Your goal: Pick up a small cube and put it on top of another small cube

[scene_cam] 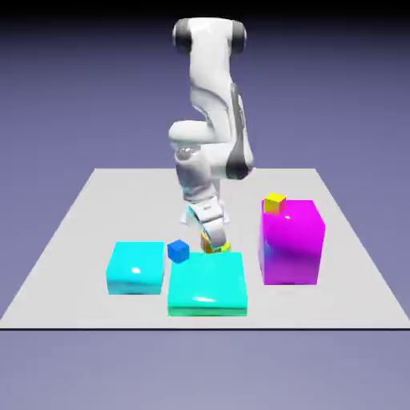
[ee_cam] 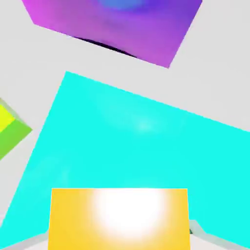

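In the hand view, going left to right, the green-yellow cube point(ee_cam: 14, 136) is at the left edge, then comes a big cyan block point(ee_cam: 122, 141), with the orange cube point(ee_cam: 73, 222) in front, low in the middle. The hand point(scene_cam: 214, 243) is pinched on the orange cube. To do this well, I think it should keep the orange cube up high, go slowly over to the green-yellow one, and line up the sides. Then it should come straight down and let go softly. A bump could push the bottom cube away.

The exterior view shows, left to right, a left cyan block point(scene_cam: 136, 268), a blue cube point(scene_cam: 178, 251), and a yellow cube point(scene_cam: 275, 203) on the magenta block point(scene_cam: 292, 248). The hand view does not show the blue or yellow cube. But it shows the gap beside the green-yellow cube, while in the exterior view the hand hides most of that spot.
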